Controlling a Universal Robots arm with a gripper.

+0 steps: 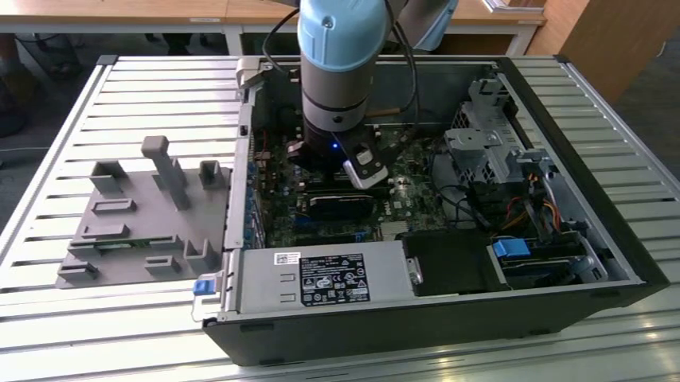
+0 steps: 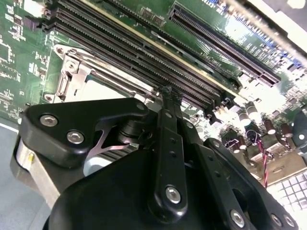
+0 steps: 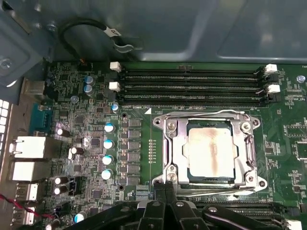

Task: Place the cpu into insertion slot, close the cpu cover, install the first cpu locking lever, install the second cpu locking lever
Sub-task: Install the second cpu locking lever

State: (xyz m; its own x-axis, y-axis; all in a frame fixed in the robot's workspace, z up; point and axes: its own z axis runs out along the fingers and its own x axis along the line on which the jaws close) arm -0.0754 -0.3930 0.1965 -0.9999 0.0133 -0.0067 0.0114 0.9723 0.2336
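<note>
three cameras on one open computer case [image 1: 425,239]

exterior view: high, angled down, well back over the slatted worktop [image 1: 127,95]. first wrist view: close, looking down past the tool [image 3: 165,189] at the motherboard [image 3: 91,143]. second wrist view: nearer, low and oblique; both share its memory slots [image 2: 144,62].

The computer case [image 1: 425,239] lies open on the surface [image 1: 64,318]. The holder tray [image 1: 138,223] sits beside the case, toward the exterior view's left. Inside the case, in the first wrist view, the cpu [image 3: 211,153] sits in the insertion slot [image 3: 188,176] with the cpu cover [image 3: 173,148] down around it. The memory slots [image 3: 192,86] lie just beside the insertion slot. The claw [image 3: 165,189] touches the cover's edge.
</note>
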